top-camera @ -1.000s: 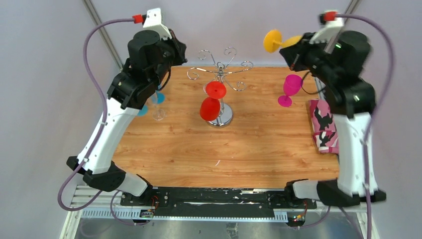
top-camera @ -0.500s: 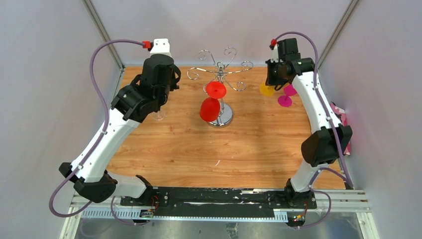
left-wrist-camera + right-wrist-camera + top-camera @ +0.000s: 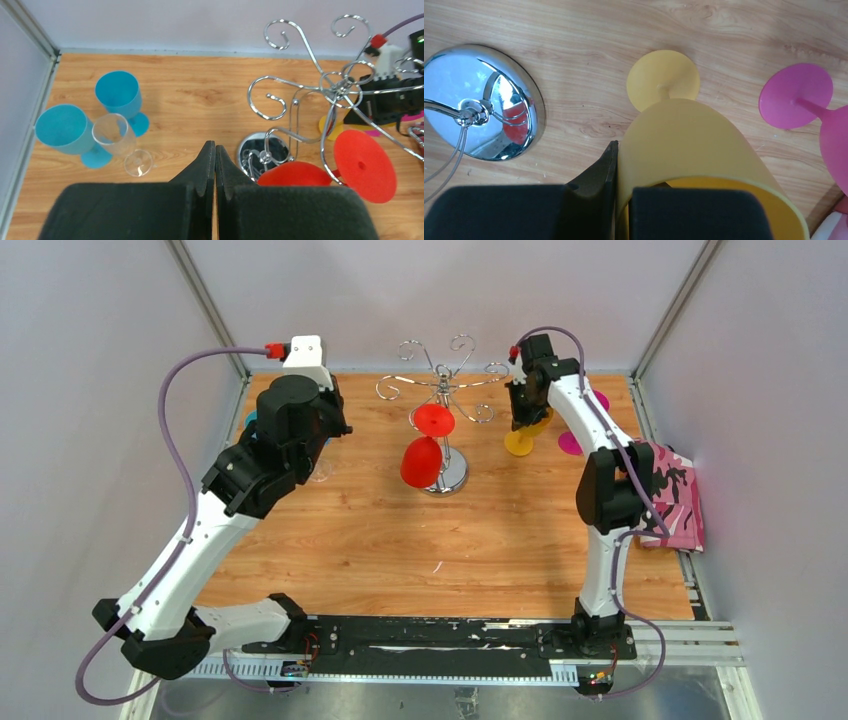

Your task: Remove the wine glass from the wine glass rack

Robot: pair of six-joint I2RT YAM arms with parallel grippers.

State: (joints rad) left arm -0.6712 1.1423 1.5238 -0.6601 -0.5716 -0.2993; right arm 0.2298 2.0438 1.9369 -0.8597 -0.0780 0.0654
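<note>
One red wine glass point(image 3: 421, 461) hangs foot-up from the wine glass rack point(image 3: 455, 478), which stands mid-back on the worktop point(image 3: 400, 540). Right of it we see the right end effector point(image 3: 621, 165) pinching the bowl wall of a yellow wine glass point(image 3: 684, 145), upright, foot down by a pink glass point(image 3: 796, 97). We see the left end effector point(image 3: 215, 155) with fingers pressed together, near two blue glasses point(image 3: 117, 92) and a clear glass point(image 3: 117, 137).

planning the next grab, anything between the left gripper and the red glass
Nothing loose. Only the rack's wire arms curl by the red glass; the blue glasses and clear glass stand on the left gripper's other side.
</note>
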